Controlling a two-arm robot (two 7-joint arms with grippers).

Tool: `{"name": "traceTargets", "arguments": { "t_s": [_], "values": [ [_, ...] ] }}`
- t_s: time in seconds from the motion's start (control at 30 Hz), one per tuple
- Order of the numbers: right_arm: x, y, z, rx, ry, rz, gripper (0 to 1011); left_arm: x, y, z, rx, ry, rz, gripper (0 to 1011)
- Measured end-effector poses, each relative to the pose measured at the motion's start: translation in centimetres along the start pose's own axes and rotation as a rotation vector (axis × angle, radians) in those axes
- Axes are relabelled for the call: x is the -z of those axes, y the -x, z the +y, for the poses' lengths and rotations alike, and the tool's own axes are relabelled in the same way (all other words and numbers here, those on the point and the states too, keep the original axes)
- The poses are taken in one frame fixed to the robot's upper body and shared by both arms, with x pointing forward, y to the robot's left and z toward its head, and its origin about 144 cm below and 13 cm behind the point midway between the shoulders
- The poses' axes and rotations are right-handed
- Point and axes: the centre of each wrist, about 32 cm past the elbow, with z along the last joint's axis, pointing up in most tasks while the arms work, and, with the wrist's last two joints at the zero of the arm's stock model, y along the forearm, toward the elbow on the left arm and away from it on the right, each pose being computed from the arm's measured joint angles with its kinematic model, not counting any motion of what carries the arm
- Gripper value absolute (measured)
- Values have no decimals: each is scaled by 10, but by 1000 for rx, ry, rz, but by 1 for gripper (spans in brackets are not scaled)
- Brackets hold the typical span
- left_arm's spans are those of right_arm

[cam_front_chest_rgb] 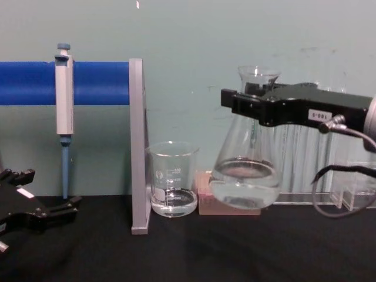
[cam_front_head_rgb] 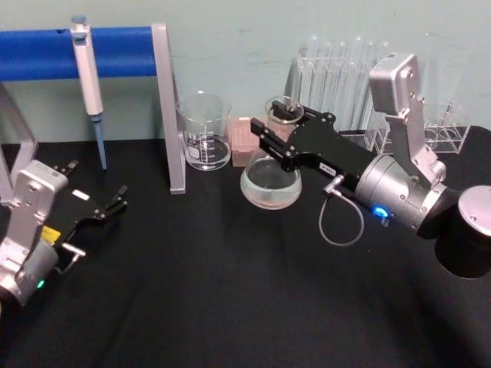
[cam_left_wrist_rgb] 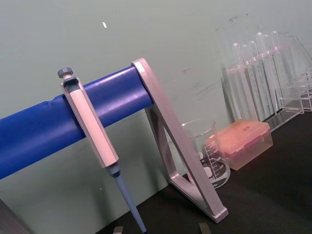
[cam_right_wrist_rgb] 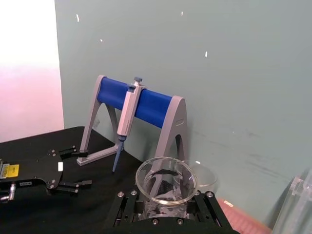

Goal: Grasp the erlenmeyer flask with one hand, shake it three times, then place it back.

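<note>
Flask [cam_front_chest_rgb: 245, 176] lifted for shaking.
My right fingers [cam_front_chest_rgb: 241, 103] clamp its neck; the belly hangs below them, off the table [cam_front_chest_rgb: 176, 252]. I'd keep swings short, grip firm. My left fingers [cam_front_head_rgb: 115, 204] lie spread, parked.

Stand: a blue bar [cam_left_wrist_rgb: 34, 136] carried on a grey A-shaped end frame [cam_left_wrist_rgb: 187, 146], whose foot rests on the surface.
Pipette [cam_left_wrist_rgb: 92, 129]: pale grey body hung over the bar, blue-grey knob above it, blue tip pointing down toward the surface.
Beaker [cam_left_wrist_rgb: 214, 161]: clear glass with white marks, standing behind the frame's leg and partly hidden by it.
Box [cam_left_wrist_rgb: 243, 141]: pink, translucent, just beside the beaker.
Test tubes [cam_left_wrist_rgb: 253, 78]: tall, clear, upright in a clear rack [cam_left_wrist_rgb: 295, 102] behind the box.
Surface [cam_left_wrist_rgb: 273, 195]: black.
Wall [cam_left_wrist_rgb: 170, 34]: pale green, close behind everything.
</note>
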Motion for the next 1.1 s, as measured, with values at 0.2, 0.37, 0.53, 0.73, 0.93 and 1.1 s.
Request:
{"name": "traceTargets", "arguments": {
  "t_s": [0.2, 0.37, 0.53, 0.73, 0.93, 1.1],
  "values": [
    [-6, -2, -2, 2, -7, -4, 448, 0, 0, 0, 0, 0, 0, 1001],
    [-11, -3, -5, 0, -9, -7, 448, 0, 0, 0, 0, 0, 0, 1001],
    [-13, -3, -6, 0, -11, -9, 448, 0, 0, 0, 0, 0, 0, 1001],
    [-13, -3, -6, 3, -8, -6, 448, 0, 0, 0, 0, 0, 0, 1001],
    [-12, -2, -5, 8, -4, 2, 448, 0, 0, 0, 0, 0, 0, 1001],
    [-9, -2, -6, 8, 5, 8, 448, 0, 0, 0, 0, 0, 0, 1001]
  ]
}}
